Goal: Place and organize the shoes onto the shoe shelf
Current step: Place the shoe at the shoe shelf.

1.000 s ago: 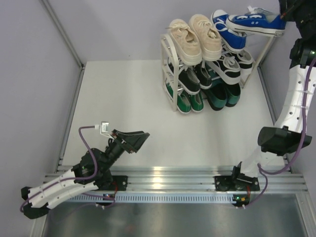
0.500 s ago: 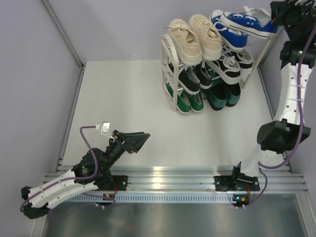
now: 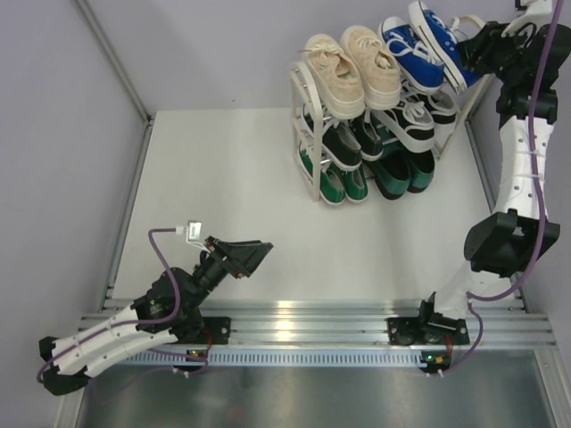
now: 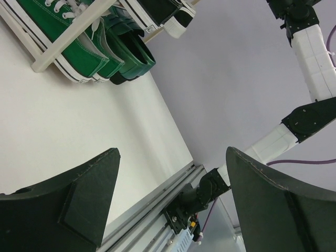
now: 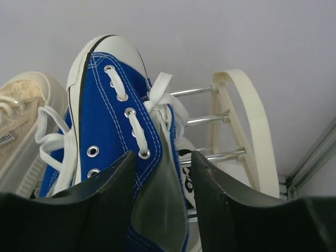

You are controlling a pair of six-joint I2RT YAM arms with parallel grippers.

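**White tabletop (image 3: pixel 223 178), sneaker reaching the shelf**

Upper right of the overhead view: right gripper (image 3: pixel 473 55) straddles the collar of the blue sneaker (image 3: pixel 435 37) atop the shoe shelf (image 3: pixel 303 134); whether it grips cannot be told. It should open fully, then lift straight clear. Left gripper (image 4: pixel 170 157) gapes wide.

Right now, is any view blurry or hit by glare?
Top external: sharp and evenly lit, with a bright glare patch on the metal rail at the near edge. Left wrist: the left gripper's fingers are dark with little detail, while the green sneakers are crisp. Right wrist: the blue sneaker is sharp, and the right gripper's fingers are nearly black.
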